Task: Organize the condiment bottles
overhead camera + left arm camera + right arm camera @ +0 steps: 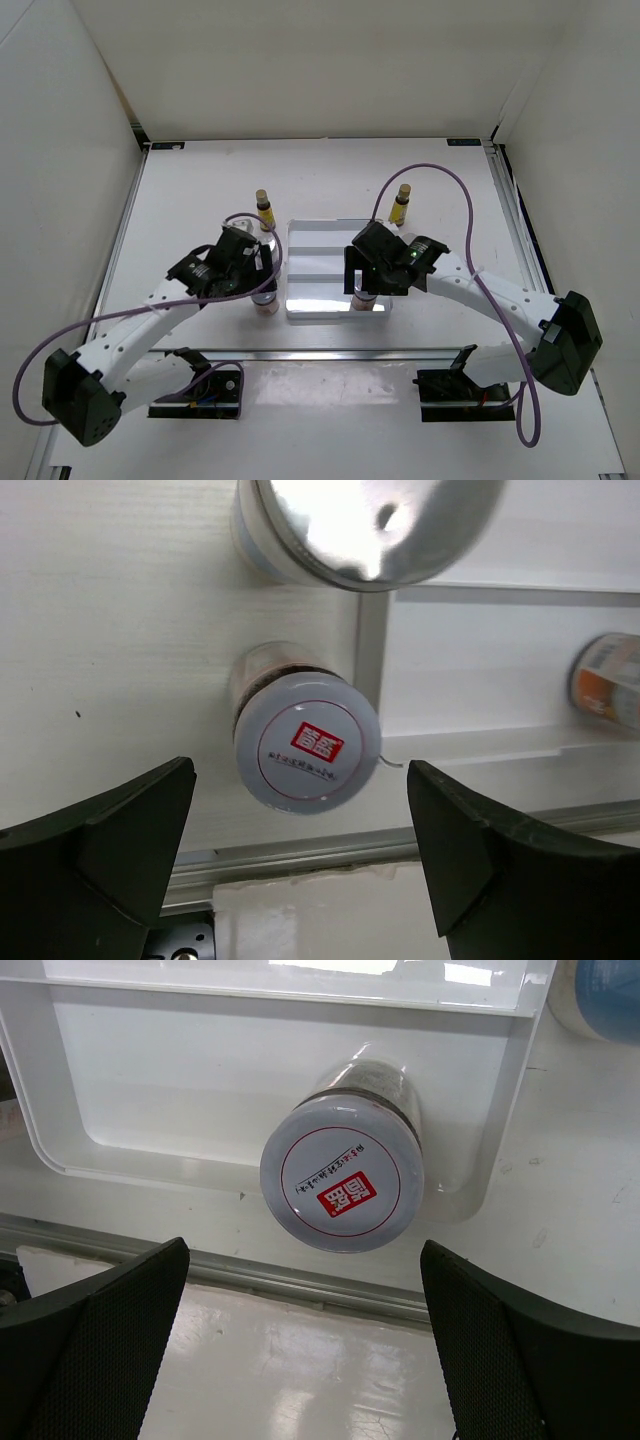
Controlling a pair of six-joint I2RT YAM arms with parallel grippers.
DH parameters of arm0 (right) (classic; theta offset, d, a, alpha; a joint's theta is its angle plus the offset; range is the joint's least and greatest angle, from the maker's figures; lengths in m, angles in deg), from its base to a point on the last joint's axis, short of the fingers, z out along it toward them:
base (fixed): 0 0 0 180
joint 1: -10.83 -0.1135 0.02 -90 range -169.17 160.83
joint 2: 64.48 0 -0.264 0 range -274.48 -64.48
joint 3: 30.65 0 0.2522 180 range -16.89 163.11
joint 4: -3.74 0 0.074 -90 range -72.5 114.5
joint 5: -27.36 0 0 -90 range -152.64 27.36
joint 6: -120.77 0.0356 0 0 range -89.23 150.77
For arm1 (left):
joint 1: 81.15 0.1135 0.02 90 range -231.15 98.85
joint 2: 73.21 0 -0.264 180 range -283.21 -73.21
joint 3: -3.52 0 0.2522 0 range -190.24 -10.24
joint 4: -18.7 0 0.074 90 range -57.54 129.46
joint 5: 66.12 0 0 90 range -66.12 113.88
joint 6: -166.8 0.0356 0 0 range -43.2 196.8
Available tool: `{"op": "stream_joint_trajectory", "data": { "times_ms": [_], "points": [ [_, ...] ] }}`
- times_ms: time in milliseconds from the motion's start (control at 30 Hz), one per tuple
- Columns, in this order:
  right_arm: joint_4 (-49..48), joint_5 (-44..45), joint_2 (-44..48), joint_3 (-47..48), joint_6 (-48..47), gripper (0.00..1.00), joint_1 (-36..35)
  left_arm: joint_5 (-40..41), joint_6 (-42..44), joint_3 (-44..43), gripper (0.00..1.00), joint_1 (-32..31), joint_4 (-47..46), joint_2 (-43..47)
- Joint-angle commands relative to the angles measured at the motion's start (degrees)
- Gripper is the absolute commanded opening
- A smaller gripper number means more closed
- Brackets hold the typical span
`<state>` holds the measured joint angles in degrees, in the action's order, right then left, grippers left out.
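A short pinkish-labelled jar (266, 306) with a white lid (305, 740) stands on the table just left of the white stepped tray (320, 250). My left gripper (300, 850) is open above it, empty, one finger on each side. A second short jar (342, 1185) stands in the tray's front step (200, 1080), at its right end (366, 301). My right gripper (305, 1340) is open above it, empty. Two slim yellow-labelled bottles stand behind the tray, one left (263, 210), one right (402, 205). A silver-lidded jar (370, 530) stands behind the left short jar. A blue-labelled jar (610, 995) shows right of the tray.
The tray's back steps (325, 232) hold nothing. A metal rail (330, 352) runs along the table's front edge, close to both short jars. White walls enclose the table at the back and sides. Purple cables loop over both arms.
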<state>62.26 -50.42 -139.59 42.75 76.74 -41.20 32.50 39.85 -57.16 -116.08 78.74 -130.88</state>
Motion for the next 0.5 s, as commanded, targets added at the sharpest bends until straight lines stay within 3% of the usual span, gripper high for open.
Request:
{"op": "stream_joint_trajectory", "data": {
  "times_ms": [0, 233, 367, 400, 467],
  "points": [
    [-1.16, 0.43, -0.04, 0.57, -0.01, 1.00, -0.09, 0.08, -0.84, 1.39, 0.98, -0.74, -0.05, -5.07],
    [-1.16, 0.43, -0.04, 0.57, -0.01, 1.00, -0.09, 0.08, -0.84, 2.09, 0.92, -0.75, -4.44, -9.74],
    [-1.16, 0.43, -0.04, 0.57, -0.01, 1.00, -0.09, -0.44, -0.23, 1.56, 0.76, -0.75, -4.45, -9.31],
    [-1.16, 0.43, -0.04, 0.57, -0.01, 1.00, -0.09, -0.45, -0.23, 1.04, 0.67, -1.35, -4.45, -8.61],
    [-1.16, 0.43, -0.04, 0.57, -0.01, 1.00, -0.09, -0.45, -0.23, 0.34, 0.59, -1.88, -4.45, -5.98]
  ]
}}
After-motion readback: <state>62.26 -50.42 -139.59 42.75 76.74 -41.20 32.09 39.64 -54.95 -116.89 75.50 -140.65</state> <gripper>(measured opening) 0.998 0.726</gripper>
